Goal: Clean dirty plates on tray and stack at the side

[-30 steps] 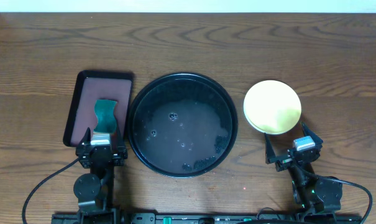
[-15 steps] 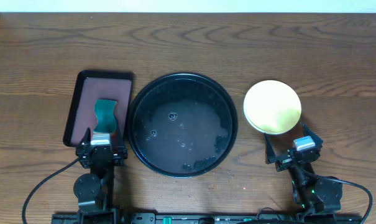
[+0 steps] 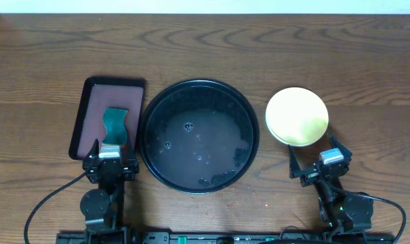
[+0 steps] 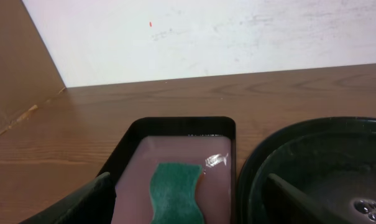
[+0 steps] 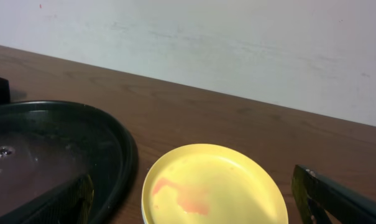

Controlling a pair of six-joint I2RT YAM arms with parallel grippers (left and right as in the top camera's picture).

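The wooden table (image 3: 205,47) carries the large round black tray (image 3: 218,115) at its middle, the tray's floor wet with droplets. The smaller maroon rectangular tray (image 3: 99,102) sits just to its left. Just right of the black tray, clear of its rim and directly on the wood, lies the pale yellow plate (image 3: 297,116) with a faint red smear, while a green sponge (image 3: 115,124) lies in the maroon tray's near half. The left gripper (image 3: 113,150) sits at the sponge's near end and the right gripper (image 3: 313,154) just near of the plate, both with fingers spread wide and holding nothing.
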